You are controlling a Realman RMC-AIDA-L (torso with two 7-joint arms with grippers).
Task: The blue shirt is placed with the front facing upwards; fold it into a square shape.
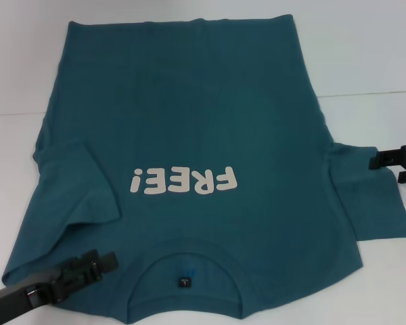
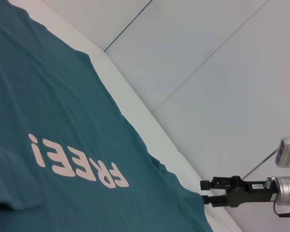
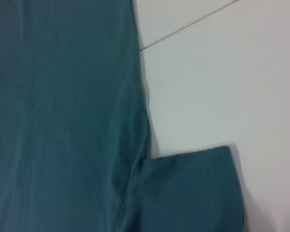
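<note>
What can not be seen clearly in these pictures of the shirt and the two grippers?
- Collar label: print too small to read.
- Left gripper: over the shirt's shoulder; it is open and pinches no cloth.
- Right gripper: at the right sleeve; the frame edge cuts its arm, and it is open.
- Right wrist view: shows no gripper at all.

White block letters reading "FREE!" (image 1: 183, 181) stand across the chest of the blue shirt (image 1: 189, 101), just above its round collar, and appear upside down from the head camera. Inside the collar sits a small black label (image 1: 183, 280), whose tiny mark is too small to read.
</note>
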